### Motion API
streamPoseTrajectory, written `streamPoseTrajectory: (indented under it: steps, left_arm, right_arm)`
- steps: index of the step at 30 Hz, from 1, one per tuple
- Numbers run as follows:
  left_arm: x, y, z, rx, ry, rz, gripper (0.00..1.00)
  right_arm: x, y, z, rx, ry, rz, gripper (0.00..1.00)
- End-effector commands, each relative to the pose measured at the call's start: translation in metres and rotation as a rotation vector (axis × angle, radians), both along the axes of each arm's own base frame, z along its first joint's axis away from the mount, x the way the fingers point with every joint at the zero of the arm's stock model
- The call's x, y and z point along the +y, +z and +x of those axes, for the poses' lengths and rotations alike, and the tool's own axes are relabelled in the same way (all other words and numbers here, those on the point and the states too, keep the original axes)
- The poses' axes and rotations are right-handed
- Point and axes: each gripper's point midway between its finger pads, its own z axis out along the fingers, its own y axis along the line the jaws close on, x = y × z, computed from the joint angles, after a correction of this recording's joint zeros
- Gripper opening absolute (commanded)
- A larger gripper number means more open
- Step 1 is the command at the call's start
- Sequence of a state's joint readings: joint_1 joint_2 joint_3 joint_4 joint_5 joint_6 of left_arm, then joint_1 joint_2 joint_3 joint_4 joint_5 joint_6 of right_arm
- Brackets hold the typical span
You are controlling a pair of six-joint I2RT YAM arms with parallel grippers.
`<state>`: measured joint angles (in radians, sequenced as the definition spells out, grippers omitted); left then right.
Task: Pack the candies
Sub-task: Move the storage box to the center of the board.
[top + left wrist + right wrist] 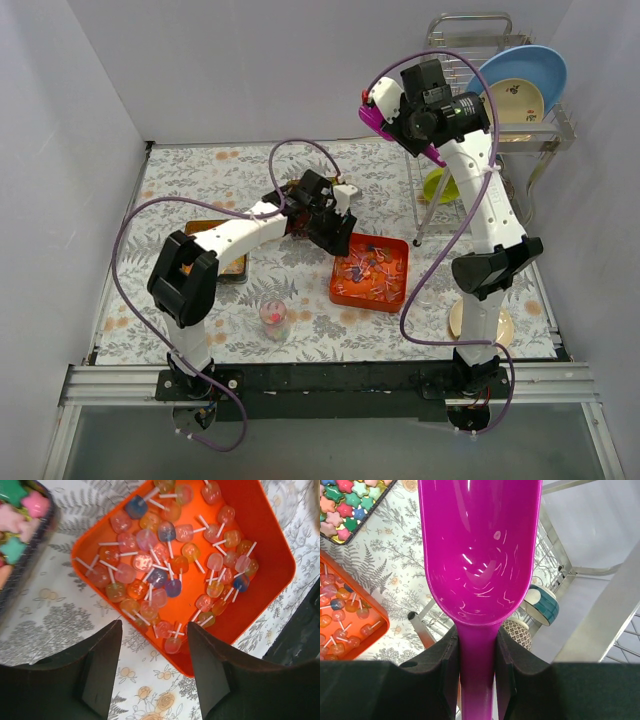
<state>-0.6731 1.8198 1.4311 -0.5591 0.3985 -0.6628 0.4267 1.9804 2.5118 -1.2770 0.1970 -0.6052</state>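
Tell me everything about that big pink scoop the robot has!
The scoop is shiny magenta plastic, with a deep rounded bowl narrowing into a straight handle. The bowl is empty. The right gripper clamps the handle between its black fingers, holding the scoop up in the air beside the dish rack. Nothing else touches it.

Tabletop (180,175): cloth with a grey fern and orange flower print.
Orange square plastic tray (265,545): mid-tabletop, slightly right.
Magenta plastic scoop (480,555): high above the tabletop, just left of the rack.
Wire dish rack (468,17): back right. It holds a light-blue plate (545,62) and a cream flowered plate (518,100), with a lime-green bowl (440,187) lower down.
Small clear cup (274,318): near the front, left of the tray.
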Motion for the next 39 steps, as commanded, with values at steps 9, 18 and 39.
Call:
streamPoseTrajectory:
  steps: [9,18,39]
  left_arm:
    - [0.012,-0.045,-0.014,-0.001,0.089,0.167,0.55]
    - [0.077,-0.061,-0.008,0.041,0.184,0.245,0.56]
    - [0.244,-0.068,0.051,-0.137,0.320,0.406,0.52]
  right_arm:
    - [-0.005,0.032,0.005,-0.093,-0.008,0.064,0.01]
    - [0.003,0.020,0.014,-0.068,0.011,0.066,0.01]
    - [0.015,0.004,0.026,-0.037,0.044,0.075,0.01]
